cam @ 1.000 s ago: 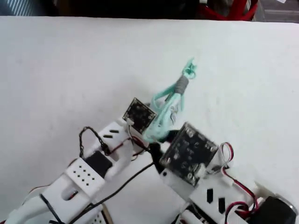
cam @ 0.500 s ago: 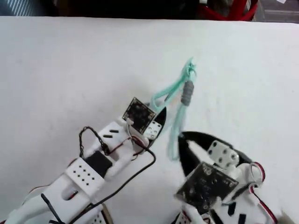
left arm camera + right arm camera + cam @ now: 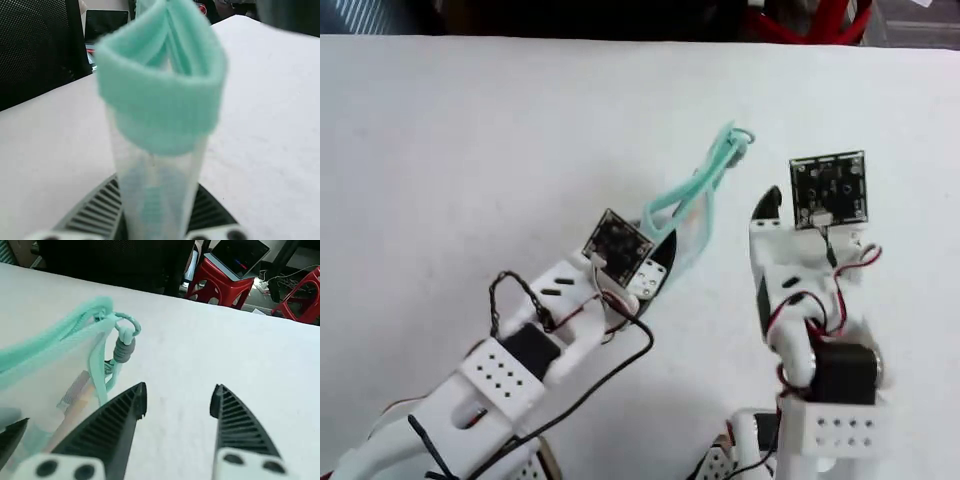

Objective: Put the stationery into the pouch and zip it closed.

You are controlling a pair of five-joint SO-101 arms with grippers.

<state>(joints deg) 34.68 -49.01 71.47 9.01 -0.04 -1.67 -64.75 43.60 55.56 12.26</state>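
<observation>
While the soft, light, floppy pouch [image 3: 692, 203] is clamped in the jaws of the left gripper [image 3: 662, 250], the jaws of the right gripper [image 3: 180, 387] stand apart beside its zipper pull [image 3: 124, 347], judged the firmest hold.

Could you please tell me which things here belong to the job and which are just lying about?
Job: pouch, zip pull, stationery inside it, left gripper holding the pouch, right gripper open beside it.
Lying about: red stools, laptop, in the room behind.
</observation>
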